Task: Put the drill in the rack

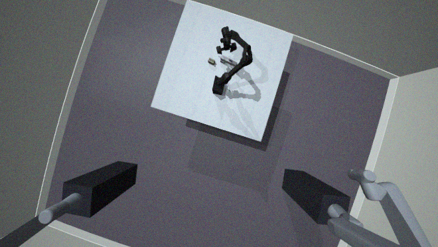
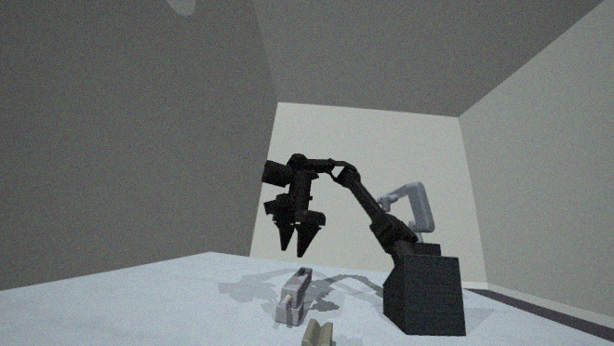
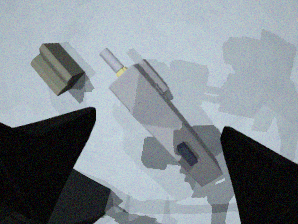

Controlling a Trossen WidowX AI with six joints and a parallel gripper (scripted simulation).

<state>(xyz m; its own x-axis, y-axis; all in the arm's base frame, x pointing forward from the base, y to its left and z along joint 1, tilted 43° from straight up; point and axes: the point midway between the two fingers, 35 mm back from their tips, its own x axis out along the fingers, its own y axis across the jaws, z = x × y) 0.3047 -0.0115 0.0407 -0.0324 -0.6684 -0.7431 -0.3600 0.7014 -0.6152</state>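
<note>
The drill [image 3: 111, 60] [image 2: 286, 302], a grey rod with a yellow collar [image 3: 121, 72], sticks out of the end of a long grey block [image 3: 145, 102] [image 2: 292, 285]. The key [image 3: 187, 154], a small dark piece, sits in the block's top near its other end. The rack [image 3: 57, 69] [image 2: 309, 333] [image 1: 212, 61] is a small olive grooved block, apart from the drill's end of the grey block. My gripper [image 3: 161, 123] [image 2: 292, 253] [image 1: 226, 49] is wide open and empty, above the grey block. How deep the drill sits is hidden.
The block and rack stand on a white table [image 1: 186, 83] [image 2: 140, 307]. A raised grey strip [image 3: 155, 77] runs along the block's side near the drill. My arm's base [image 2: 430, 295] [image 1: 218, 87] stands on the same table. Arm shadows fall around the block.
</note>
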